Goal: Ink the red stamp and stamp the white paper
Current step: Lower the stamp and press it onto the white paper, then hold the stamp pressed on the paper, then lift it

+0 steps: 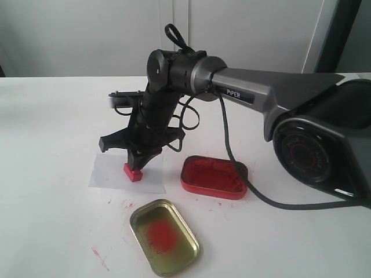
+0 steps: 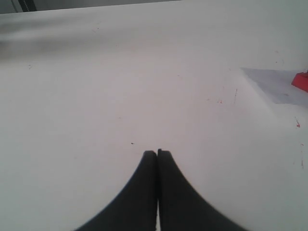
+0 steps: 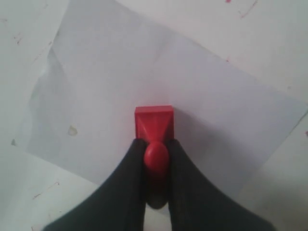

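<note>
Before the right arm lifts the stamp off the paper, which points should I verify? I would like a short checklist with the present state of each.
1. Right gripper closed on the handle of the red stamp: ok.
2. Stamp base inside the white paper, away from its edges: ok.
3. Base seated flat: looks so, full contact cannot tell.
4. Print under the base: hidden, cannot tell.
5. Paper held down for the lift: not ok; the left gripper is shut over bare table, away from the sheet.
6. Ink tin and lid apart from the paper: ok.
</note>
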Robot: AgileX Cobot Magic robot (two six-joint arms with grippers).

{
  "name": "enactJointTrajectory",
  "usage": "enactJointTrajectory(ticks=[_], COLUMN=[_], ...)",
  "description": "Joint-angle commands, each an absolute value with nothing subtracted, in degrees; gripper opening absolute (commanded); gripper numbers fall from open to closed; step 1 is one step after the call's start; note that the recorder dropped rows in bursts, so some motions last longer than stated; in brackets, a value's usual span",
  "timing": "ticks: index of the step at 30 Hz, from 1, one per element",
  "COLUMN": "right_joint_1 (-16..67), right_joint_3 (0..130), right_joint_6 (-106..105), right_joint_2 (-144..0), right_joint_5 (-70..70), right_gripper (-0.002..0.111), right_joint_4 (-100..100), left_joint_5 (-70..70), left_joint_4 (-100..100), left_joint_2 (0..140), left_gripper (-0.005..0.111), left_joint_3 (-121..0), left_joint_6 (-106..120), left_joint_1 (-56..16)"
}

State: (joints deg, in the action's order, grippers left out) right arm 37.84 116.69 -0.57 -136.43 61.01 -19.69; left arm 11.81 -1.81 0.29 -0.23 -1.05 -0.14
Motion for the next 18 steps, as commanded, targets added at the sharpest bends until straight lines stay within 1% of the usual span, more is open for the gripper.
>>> enactJointTrajectory(ticks=[1,18], right_joint_1=[37.17,36.75], right_joint_3=[116.6,116.6], right_joint_6=[-1.34,-2.78], right_joint_2=[-136.21,-137.4], right_joint_5=[61.15,61.28], right_gripper=[0.0,0.0], right_joint_4=[-20.06,-22.6], left_joint_5=[11.68,11.68], left_joint_4=[-2.08,-2.08], left_joint_2=[0.0,0.0], left_gripper=[0.0,0.0], left_joint_3=[0.0,0.0], left_joint_6=[-1.06,-1.06], left_joint_1=[-0.09,-0.09])
